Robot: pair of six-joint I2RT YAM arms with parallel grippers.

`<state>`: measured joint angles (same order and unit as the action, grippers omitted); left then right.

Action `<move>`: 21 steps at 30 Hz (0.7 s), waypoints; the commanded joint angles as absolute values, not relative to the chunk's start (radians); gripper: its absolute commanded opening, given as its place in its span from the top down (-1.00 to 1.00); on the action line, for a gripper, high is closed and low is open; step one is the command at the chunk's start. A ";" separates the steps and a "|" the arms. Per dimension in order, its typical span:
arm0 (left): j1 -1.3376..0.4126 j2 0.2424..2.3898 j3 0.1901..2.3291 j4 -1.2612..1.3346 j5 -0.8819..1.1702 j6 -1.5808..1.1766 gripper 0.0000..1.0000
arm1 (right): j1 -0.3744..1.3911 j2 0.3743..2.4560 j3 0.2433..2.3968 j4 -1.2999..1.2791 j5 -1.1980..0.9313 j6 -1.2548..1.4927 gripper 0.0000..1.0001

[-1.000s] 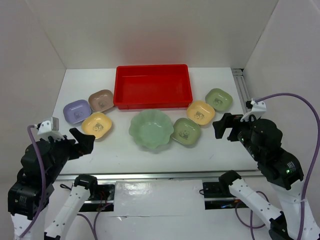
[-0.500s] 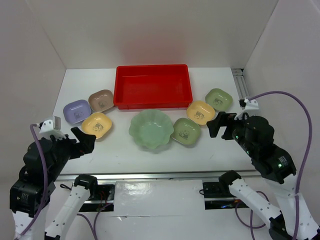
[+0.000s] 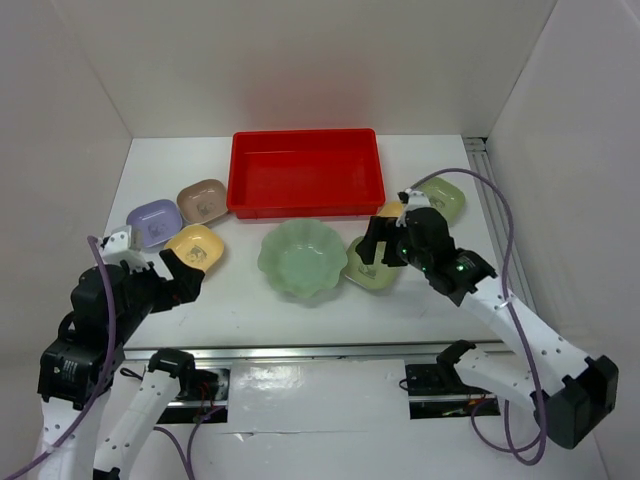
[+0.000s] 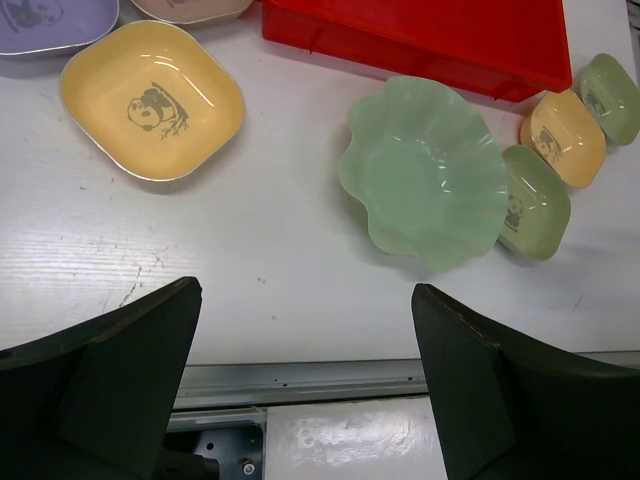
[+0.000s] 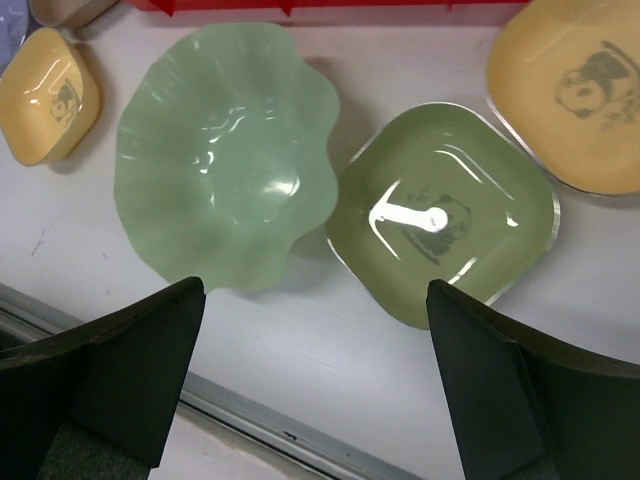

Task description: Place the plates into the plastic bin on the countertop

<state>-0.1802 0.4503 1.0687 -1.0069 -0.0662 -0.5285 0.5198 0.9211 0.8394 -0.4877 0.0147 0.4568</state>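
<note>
At the lower left of the top view the left gripper [image 4: 305,300] has edged a little to the right since a second ago. Its jaws are wide and hold nothing, poised over bare white surface [image 3: 250,300] just short of the left yellow dish [image 3: 195,248]. The right gripper [image 5: 315,295] has made the big move: from the right edge of the frame it has swung in toward the middle and now hangs, jaws spread wide and empty, above the small green dish [image 5: 445,215]. That dish sits just beside the big scalloped pale-green dish [image 3: 302,258]; whether the two touch cannot be told. The right arm [image 3: 500,300] now hides part of the right yellow dish [image 5: 580,90] in the top view. No dish has shifted: further up lie the lavender dish [image 3: 152,220] and tan-pink dish [image 3: 203,200] on the left and the far green dish [image 3: 440,198] on the right. Beyond them the red bin [image 3: 305,175] stands at upper centre, and all seven dishes lie outside it on the surface.
</note>
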 commanded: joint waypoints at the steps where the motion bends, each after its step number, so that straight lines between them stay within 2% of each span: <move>1: -0.184 0.454 1.051 -0.944 -0.052 -0.537 -1.00 | 0.598 1.018 0.816 -0.318 0.110 0.480 -0.92; 8: -0.184 0.465 1.028 -0.925 -0.041 -0.537 -1.00 | 0.663 1.204 0.788 -0.164 0.172 0.480 -0.66; 12: -0.184 0.465 1.028 -0.916 -0.041 -0.537 -1.00 | 0.658 1.296 0.779 -0.057 0.163 0.439 -0.39; 21: -0.184 0.465 1.028 -0.916 -0.031 -0.526 -1.00 | 0.569 1.478 0.853 0.009 0.032 0.295 -0.33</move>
